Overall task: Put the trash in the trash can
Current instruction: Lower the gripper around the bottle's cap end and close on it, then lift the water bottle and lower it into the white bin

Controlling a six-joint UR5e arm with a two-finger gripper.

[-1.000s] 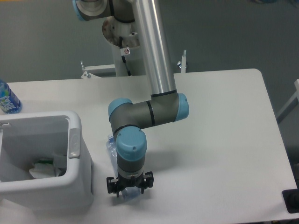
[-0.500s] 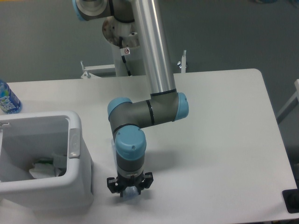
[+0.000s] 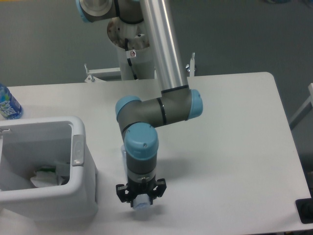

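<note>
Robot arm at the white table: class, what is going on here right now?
The arm's gripper points straight down near the front edge of the table, jaws around the end of a clear plastic bottle, most of it hidden behind the wrist. Whether the bottle is off the surface cannot be told. The trash can sits to the left, crumpled paper already inside. A blue-labelled bottle stands at the far left.

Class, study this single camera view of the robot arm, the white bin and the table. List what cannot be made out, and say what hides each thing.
- Clear plastic bottle: mostly hidden beneath the arm's wrist; label unseen.
- Black two-finger gripper: seen from above, its fingers show below the wrist; whether it grips cannot be told.
- Large white plastic trash can: cut off by the left edge; the crumpled white paper inside is blurred.
- Blue-labelled water bottle: cropped by the left edge.
</note>
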